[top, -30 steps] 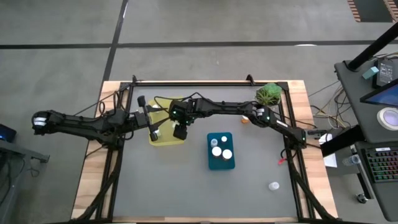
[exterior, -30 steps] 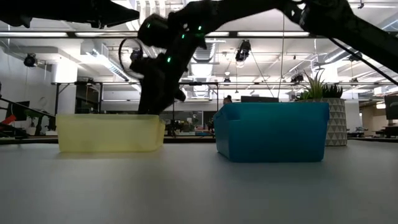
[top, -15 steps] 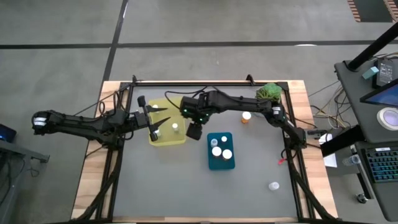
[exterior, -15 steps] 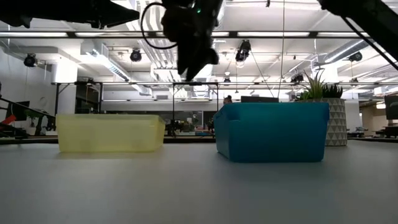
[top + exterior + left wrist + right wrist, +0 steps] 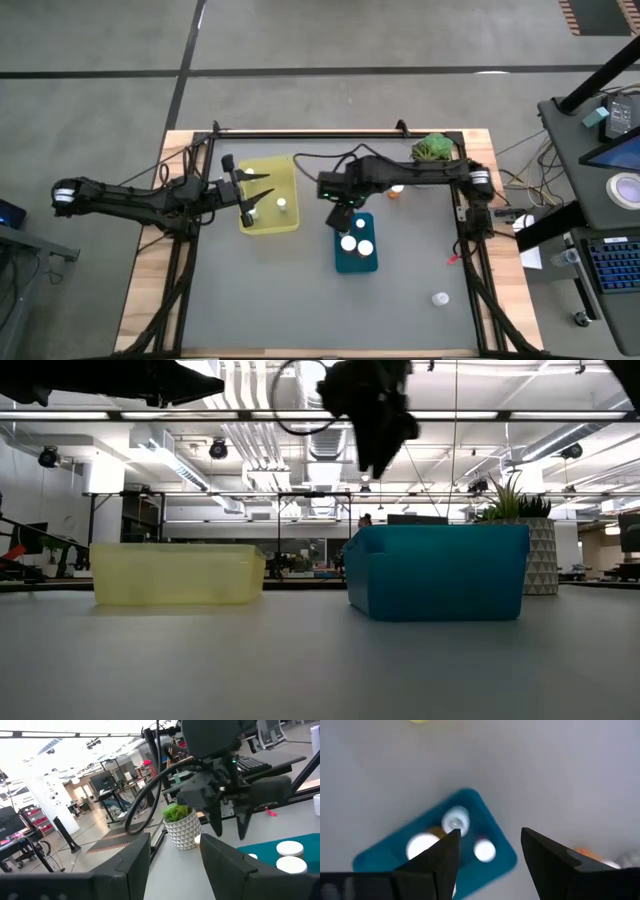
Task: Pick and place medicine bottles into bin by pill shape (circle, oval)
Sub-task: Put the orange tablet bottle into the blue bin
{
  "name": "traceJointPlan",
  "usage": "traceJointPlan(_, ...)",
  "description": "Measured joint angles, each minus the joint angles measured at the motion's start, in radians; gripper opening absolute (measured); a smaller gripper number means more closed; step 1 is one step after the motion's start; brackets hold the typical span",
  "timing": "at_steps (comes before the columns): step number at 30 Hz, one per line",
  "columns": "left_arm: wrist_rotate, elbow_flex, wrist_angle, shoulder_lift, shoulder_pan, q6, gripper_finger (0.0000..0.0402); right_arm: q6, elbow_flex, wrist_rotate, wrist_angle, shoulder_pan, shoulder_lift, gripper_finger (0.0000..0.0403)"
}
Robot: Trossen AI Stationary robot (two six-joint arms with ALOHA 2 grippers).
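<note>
Right gripper (image 5: 339, 214), fingers apart and empty, hangs above the rear edge of the teal bin (image 5: 355, 263), which holds four bottles. Left gripper (image 5: 257, 196), also spread, waits over the yellow bin (image 5: 288, 226). An orange bottle (image 5: 397, 189) near the plant (image 5: 432, 150) and a stray bottle (image 5: 439, 298) at the table's front right look like the next picks.

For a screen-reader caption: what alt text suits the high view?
From above, the right gripper hangs open and empty at the teal bin's far end, four bottles inside. The left gripper waits open over the yellow bin.
</note>
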Motion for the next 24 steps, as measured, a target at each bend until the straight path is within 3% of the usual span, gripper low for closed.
traceJointPlan(14,0.0,0.0,0.003,0.001,0.0,0.0,0.0157,0.321,-0.473,0.033,0.112,-0.065,-0.355,0.0201)
traceJointPlan(24,0.0,0.0,0.006,0.001,0.0,0.0,0.0157,0.427,-0.68,0.231,0.13,-0.092,-0.488,0.0201)
